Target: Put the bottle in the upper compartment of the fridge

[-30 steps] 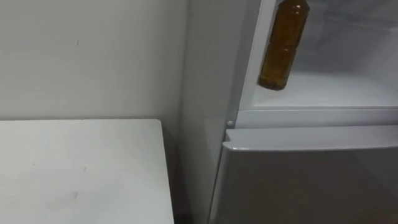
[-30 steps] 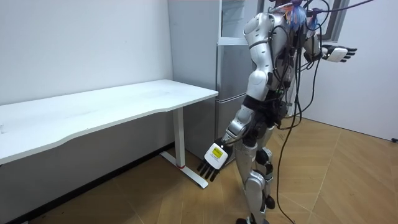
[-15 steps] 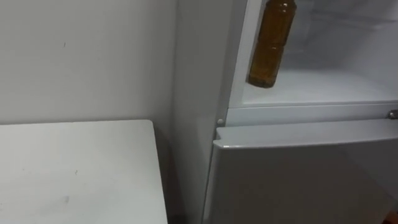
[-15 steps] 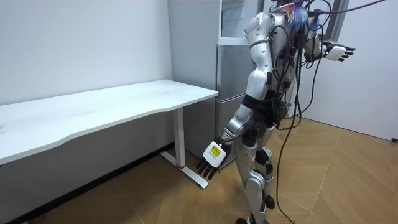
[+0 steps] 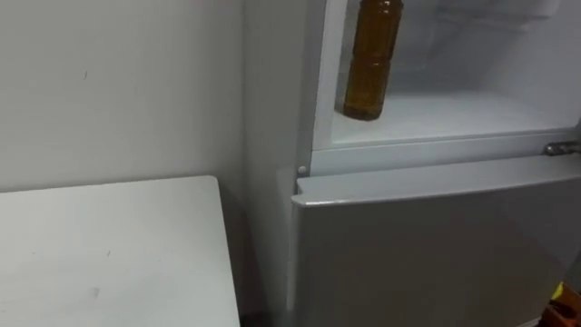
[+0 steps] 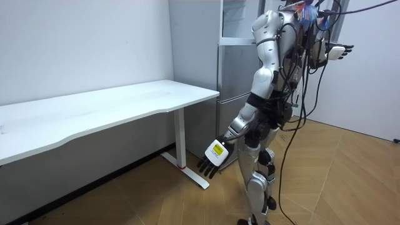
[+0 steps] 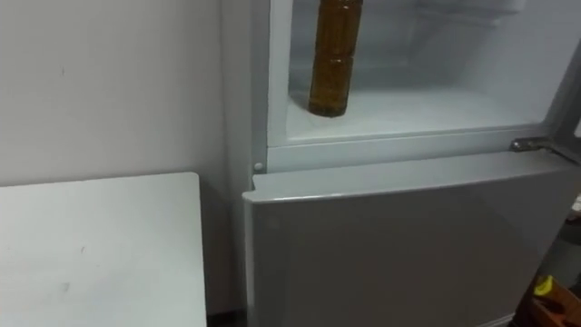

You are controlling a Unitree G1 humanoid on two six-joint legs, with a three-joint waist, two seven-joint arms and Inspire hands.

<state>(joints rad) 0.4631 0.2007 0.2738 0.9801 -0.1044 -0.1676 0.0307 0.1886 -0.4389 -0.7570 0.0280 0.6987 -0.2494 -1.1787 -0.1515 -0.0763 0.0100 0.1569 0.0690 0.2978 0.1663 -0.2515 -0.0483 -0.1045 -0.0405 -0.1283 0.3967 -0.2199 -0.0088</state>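
The amber bottle stands upright on the white floor of the upper fridge compartment, close to the compartment's left wall and front edge. Its top is cut off by the upper edge of both eye views, and no hand touches the part that shows. Below the compartment, the lower fridge door is closed, with a metal hinge at its upper right corner. A white table stands to the left of the fridge, against the wall.

In the room view, the robot stands upright on the wooden floor, directly in front of the fridge and beside the table's end. The left hand hangs low at the robot's side, fingers relaxed and pointing down, holding nothing. The right hand is raised to shoulder height and held out toward the room view's right, fingers straight, also released and empty.
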